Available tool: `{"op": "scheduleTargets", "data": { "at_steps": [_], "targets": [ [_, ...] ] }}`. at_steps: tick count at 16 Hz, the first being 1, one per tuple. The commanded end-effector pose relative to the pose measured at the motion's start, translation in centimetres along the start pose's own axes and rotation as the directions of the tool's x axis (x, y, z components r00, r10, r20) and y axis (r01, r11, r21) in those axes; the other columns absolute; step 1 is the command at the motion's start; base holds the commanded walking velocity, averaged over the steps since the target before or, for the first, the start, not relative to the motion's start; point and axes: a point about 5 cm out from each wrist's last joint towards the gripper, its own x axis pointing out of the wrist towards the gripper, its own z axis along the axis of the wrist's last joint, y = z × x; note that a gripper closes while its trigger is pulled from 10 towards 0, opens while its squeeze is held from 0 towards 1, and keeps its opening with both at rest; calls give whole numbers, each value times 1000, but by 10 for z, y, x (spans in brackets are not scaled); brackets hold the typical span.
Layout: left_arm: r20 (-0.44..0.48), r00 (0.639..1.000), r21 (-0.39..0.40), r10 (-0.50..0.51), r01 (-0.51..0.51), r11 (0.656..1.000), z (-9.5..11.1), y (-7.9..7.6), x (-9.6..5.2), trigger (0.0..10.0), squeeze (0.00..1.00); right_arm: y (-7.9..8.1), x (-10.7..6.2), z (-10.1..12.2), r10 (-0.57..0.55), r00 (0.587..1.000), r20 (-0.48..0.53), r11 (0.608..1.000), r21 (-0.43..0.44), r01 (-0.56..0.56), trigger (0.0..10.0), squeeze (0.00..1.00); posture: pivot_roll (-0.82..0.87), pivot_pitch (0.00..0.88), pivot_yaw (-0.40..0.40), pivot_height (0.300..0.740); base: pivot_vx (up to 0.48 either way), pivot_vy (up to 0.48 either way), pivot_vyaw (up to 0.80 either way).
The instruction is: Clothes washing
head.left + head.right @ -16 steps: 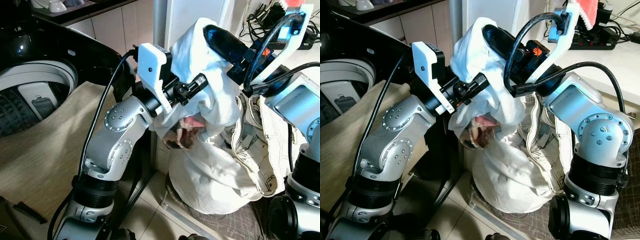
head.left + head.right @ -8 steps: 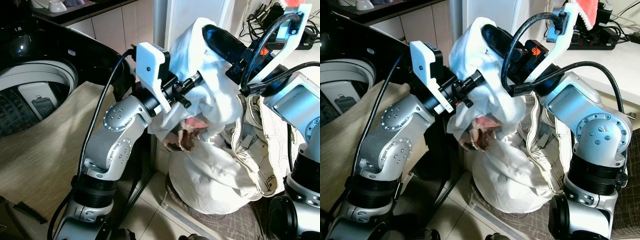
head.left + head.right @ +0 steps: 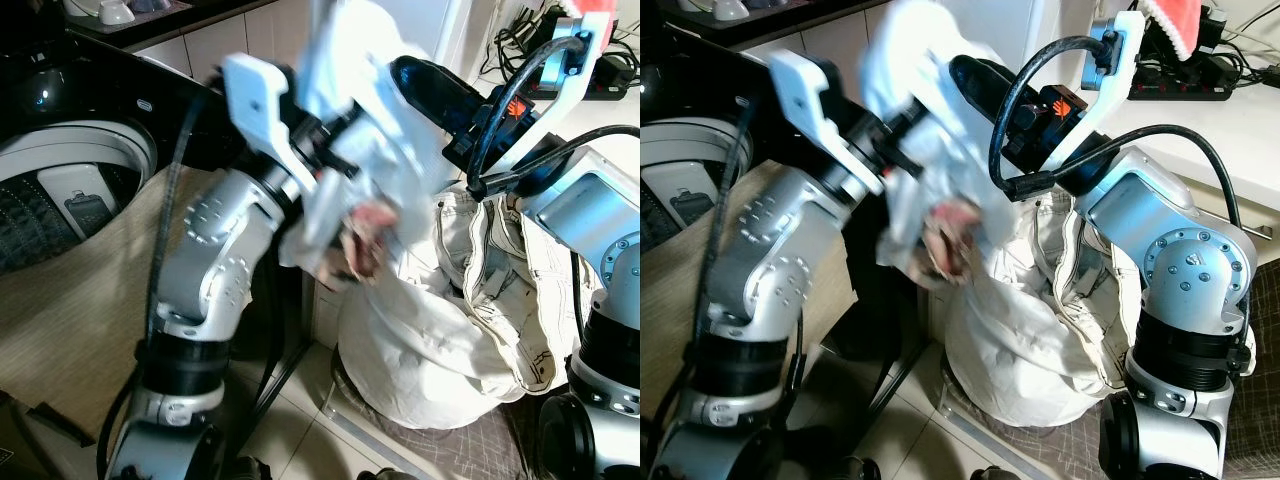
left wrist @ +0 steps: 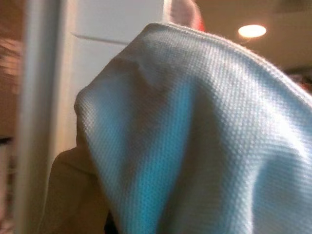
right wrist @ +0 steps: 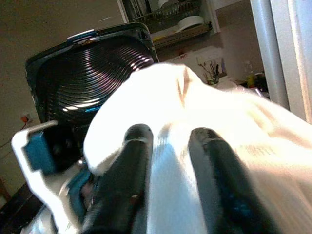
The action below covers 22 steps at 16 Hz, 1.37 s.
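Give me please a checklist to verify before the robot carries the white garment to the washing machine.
1. Washing machine drum open: ok, the lid stands up behind it.
2. White garment lifted out of the laundry bag: ok, mostly raised.
3. Right gripper on the garment: ok, cloth lies between its two fingers.
4. Left gripper's hold: cannot tell, cloth covers it and the picture is blurred.
5. Pink item hanging under the garment: not ok, it may drop.
6. Beige rim of the bag folded over: ok.
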Motion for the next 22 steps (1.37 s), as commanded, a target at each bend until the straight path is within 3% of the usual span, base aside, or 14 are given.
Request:
{"op": "scheduleTargets", "data": {
  "at_steps": [1, 2, 3, 4, 6, 8, 9, 10, 11, 12, 13, 17, 19, 22],
  "targets": [
    [64, 995, 119, 75, -82, 989, 21, 19, 5, 0, 0, 0, -3, 1, -22, 1000, -2, 999, -46, 22, 10000, 1000, -75, 23, -15, 740, 0, 0, 0],
    [111, 978, 266, 177, -201, 943, 44, 48, 9, 0, 0, -1, -4, 1, -39, 999, -8, 997, -66, 39, 10000, 196, -72, 24, -16, 740, 0, 0, 0],
    [141, 961, 330, 239, -273, 903, 58, 63, 10, 0, 0, -2, -4, 0, -43, 999, -13, 996, -73, 42, 10000, 0, -70, 21, -19, 740, 0, 0, 0],
    [208, 921, 479, 331, -391, 786, 87, 92, 11, 0, 0, -1, -4, -2, -48, 998, -29, 995, -91, 45, 10000, 0, -66, 22, -21, 740, 0, 0, 0],
    [271, 865, 633, 423, -491, 598, 125, 128, 10, 0, 0, 5, -3, -9, -41, 996, -76, 992, -124, 31, 10000, 0, -63, 19, -22, 740, 0, 0, 0],
    [157, 776, 729, 611, -508, 458, 119, 163, 5, 0, 0, 7, 0, -19, -56, 991, -123, 989, -145, 38, 10000, 0, -65, 17, -16, 740, 0, 0, 0],
    [115, 749, 746, 652, -498, 441, 112, 170, 3, 0, 0, 8, 1, -21, -61, 989, -132, 989, -144, 42, 10000, 0, -65, 17, -16, 740, 0, 0, 0],
    [-12, 654, 749, 756, -495, 440, 88, 187, -9, 10000, 0, 9, 3, -28, -67, 986, -152, 990, -135, 46, 10000, 0, -65, 17, -12, 740, 0, 0, 0],
    [-127, 575, 675, 808, -547, 495, 65, 197, -21, 10000, 0, 13, 5, -34, -63, 984, -166, 991, -128, 42, 10000, 0, -66, 15, -7, 740, 0, 0, 0],
    [-237, 513, 681, 825, -518, 517, 42, 203, -34, 10000, 447, 21, 6, -40, -24, 983, -183, 993, -119, 2, 10000, 0, -70, 17, -2, 740, 0, 0, 0],
    [-269, 483, 738, 833, -452, 501, 36, 205, -40, 10000, 1000, 24, 6, -41, -8, 981, -193, 993, -119, -15, 10000, 0, -72, 17, 1, 740, 0, 0, 0],
    [-295, 446, 771, 845, -412, 487, 44, 212, -47, 10000, 1000, 25, 2, -43, -2, 977, -212, 991, -128, -26, 10000, 0, -72, 17, 0, 740, 0, 0, 0],
    [-426, 406, 786, 809, -276, 553, 38, 212, -51, 10000, 1000, 23, 1, -44, -6, 975, -222, 991, -131, -24, 10000, 0, -65, 15, -7, 740, 0, 0, 0],
    [-458, 384, 793, 802, -231, 563, 40, 213, -54, 10000, 1000, 22, 2, -44, -9, 974, -227, 991, -135, -23, 10000, 0, -60, 16, -12, 740, 0, 0, 0]
  ]
}}
